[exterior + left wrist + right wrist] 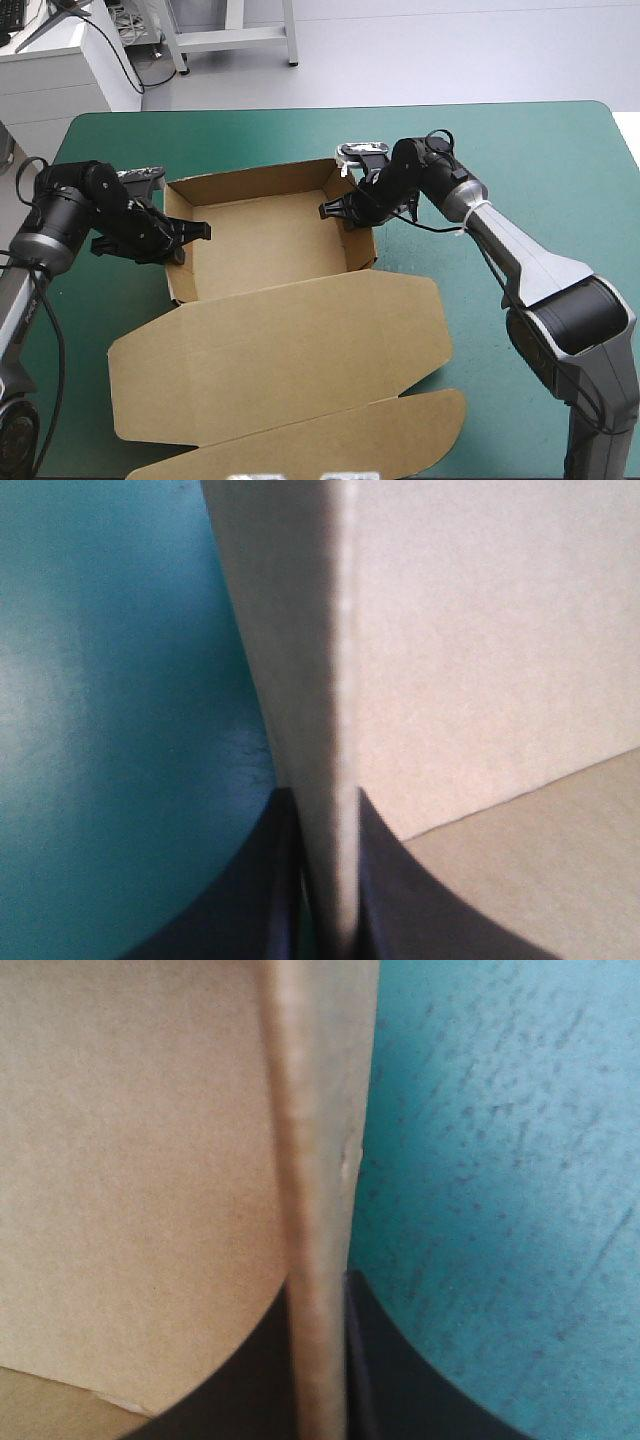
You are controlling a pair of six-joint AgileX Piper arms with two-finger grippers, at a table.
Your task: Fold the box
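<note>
Your box (265,245) sits left of centre on the table (520,150) as an open tray, lid flat at 6 o'clock. Pull unevenly and a wall may untuck or the tray skew. The left gripper (190,232) pinches its 9 o'clock wall, the right gripper (335,210) its 3 o'clock wall, both nearly closed on board

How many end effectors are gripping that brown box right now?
2. The left end effector is shut on the left wall of the box; the right end effector is shut on its right wall.
</note>
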